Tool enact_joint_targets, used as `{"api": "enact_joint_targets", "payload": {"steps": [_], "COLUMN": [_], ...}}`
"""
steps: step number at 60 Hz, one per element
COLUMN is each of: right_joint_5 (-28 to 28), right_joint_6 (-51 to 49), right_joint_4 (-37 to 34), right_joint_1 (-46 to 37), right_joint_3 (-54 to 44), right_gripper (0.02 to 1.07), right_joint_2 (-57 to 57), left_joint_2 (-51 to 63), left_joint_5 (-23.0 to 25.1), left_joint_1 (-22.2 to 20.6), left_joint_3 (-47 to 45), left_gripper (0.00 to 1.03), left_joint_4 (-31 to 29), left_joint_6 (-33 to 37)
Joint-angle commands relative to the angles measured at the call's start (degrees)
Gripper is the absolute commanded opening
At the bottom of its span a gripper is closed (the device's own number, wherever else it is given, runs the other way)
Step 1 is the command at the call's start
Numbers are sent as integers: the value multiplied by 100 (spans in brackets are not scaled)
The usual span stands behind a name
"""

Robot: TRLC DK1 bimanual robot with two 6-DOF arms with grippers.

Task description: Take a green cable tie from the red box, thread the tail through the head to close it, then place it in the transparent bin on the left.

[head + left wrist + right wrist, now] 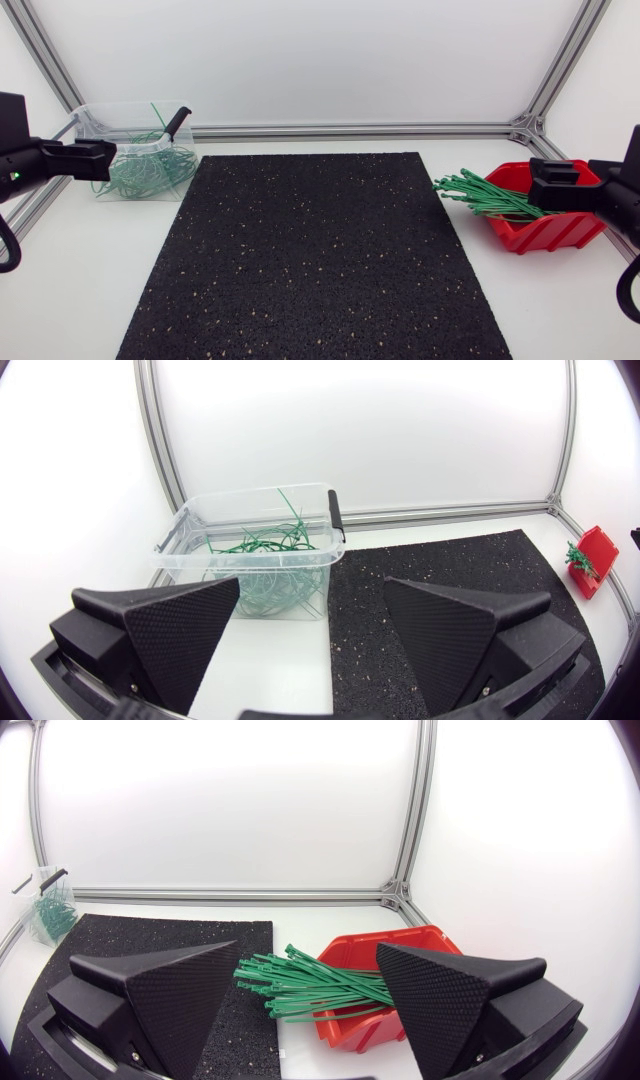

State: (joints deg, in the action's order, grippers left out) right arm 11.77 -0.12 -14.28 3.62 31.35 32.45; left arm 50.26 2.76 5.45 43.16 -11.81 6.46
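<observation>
Green cable ties of thin ribbed plastic (485,195) are what we are after, and none is in hand. Closest to us, both arms sit at the side edges of the head view. Our left tool (312,585) is released, its two black wedge fingers spread wide with nothing between them. Our right tool (308,948) is likewise released and empty.

Across the lower and middle part of the head view lies a black speckled rubber mat (310,260) on the white desk (80,300), with nothing resting on it.

Further out, at the right middle of the head view, stands the red plastic box (545,235), just ahead of the right tool. The bundle of straight ties lies in it, their ends sticking out over the box's rim toward the mat.

At the upper left of the head view stands the transparent plastic bin (95,120) with a black clip handle (177,122), just ahead of the left tool. It holds a tangle of curved green ties (150,170); whether each is properly closed we cannot tell.

We judge that some ties have already been delivered, but the present round stands at its start. Picking one tie from the red box, threading its tail through the head, and dropping it in the bin are all left to do.
</observation>
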Motion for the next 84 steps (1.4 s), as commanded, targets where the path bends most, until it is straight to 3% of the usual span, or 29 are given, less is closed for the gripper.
{"api": "enact_joint_targets", "payload": {"steps": [1,17,59,84], "right_joint_5": [-26,-304,-1168,-1177], "right_joint_6": [-76,-55,11,12], "right_joint_4": [136,456,1418,1428], "right_joint_1": [-45,-122,-359,-362], "right_joint_3": [-367,-1116,-3114,-3135], "right_gripper": [102,102,102,102], "right_joint_2": [-265,-1092,-3221,-3245], "left_joint_2": [-377,-1326,-3294,-4553], "left_joint_5": [22,101,-46,-214], "left_joint_1": [-115,-123,-283,-474], "left_joint_3": [-413,-1292,-2857,-3918], "left_gripper": [100,100,100,100], "left_joint_4": [197,566,838,1088], "left_joint_6": [-162,-382,-549,-620]}}
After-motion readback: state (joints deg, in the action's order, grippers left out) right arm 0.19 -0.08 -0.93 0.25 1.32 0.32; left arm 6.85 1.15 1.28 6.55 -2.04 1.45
